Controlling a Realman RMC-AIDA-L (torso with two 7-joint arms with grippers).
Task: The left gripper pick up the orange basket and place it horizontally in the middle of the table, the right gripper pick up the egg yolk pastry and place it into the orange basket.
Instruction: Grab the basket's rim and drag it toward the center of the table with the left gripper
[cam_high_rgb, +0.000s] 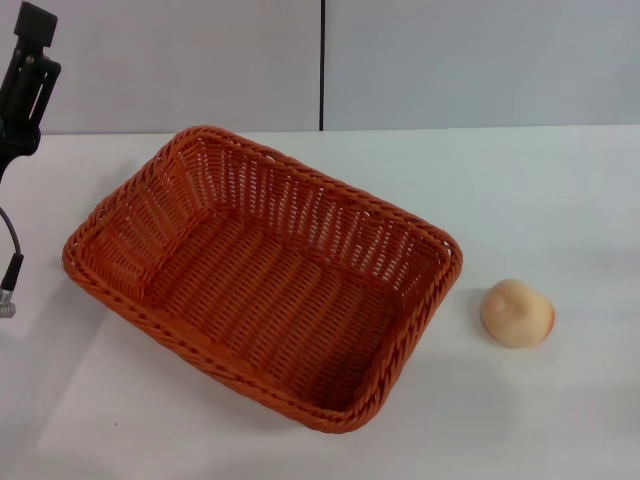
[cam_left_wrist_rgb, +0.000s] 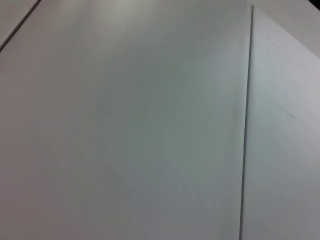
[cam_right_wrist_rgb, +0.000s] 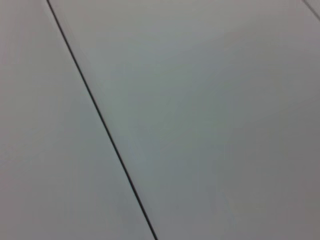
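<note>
One orange basket (cam_high_rgb: 262, 278), one egg yolk pastry (cam_high_rgb: 517, 313), one table (cam_high_rgb: 540, 200).

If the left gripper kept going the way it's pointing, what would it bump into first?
Probably the wall: the left gripper sits raised at the table's far left edge, and its wrist camera shows only plain panels ahead. Depth is unclear.

Bright, even light falls from above. The basket (cam_high_rgb: 262, 285) and pastry (cam_high_rgb: 517, 313) cast faint soft shadows. Both wrist views look hazy.

Orange basket (cam_high_rgb: 262, 288): woven wicker look, ribbed, braided rim. Pastry (cam_high_rgb: 517, 313): smooth, matt. Desk (cam_high_rgb: 540, 200): smooth white, faint sheen. My left claw (cam_high_rgb: 28, 75): matt black.
</note>
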